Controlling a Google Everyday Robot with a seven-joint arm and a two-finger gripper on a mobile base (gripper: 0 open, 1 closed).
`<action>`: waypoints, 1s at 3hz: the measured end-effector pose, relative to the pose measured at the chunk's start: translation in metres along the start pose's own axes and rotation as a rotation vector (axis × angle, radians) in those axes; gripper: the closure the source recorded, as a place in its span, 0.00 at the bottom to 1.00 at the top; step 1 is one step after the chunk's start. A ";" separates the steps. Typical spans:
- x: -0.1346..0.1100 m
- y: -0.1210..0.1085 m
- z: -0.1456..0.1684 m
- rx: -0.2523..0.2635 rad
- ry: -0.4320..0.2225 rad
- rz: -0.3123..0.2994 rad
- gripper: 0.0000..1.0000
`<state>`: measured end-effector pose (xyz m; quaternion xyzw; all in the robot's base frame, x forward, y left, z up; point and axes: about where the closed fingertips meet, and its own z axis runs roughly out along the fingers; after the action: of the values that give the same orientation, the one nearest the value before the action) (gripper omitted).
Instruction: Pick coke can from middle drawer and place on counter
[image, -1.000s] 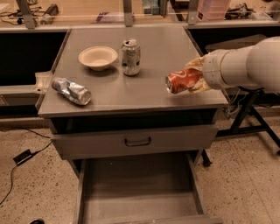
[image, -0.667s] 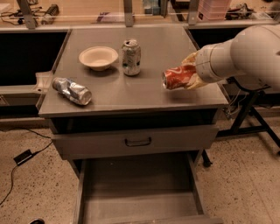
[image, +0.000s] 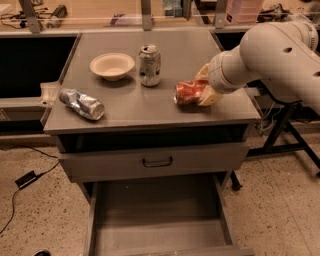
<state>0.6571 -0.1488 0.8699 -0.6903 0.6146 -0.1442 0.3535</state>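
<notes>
Camera view: three cans (image: 149, 65); fingers (image: 211, 97) clasp coke can (image: 189, 92).

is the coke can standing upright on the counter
No, the coke can lies on its side, held in the gripper over the counter, near its right side.

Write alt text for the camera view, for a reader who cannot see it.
The gripper holds the coke can on its side at the right of the counter, above the closed top drawer. Also on the counter: a bowl, an upright patterned can and a silver can lying down.
</notes>
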 end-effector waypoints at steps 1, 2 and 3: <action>-0.001 0.001 0.002 -0.006 -0.002 0.001 0.82; -0.001 0.001 0.002 -0.006 -0.002 0.001 0.60; -0.002 0.001 0.002 -0.007 -0.002 0.001 0.36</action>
<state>0.6572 -0.1468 0.8686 -0.6913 0.6151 -0.1415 0.3518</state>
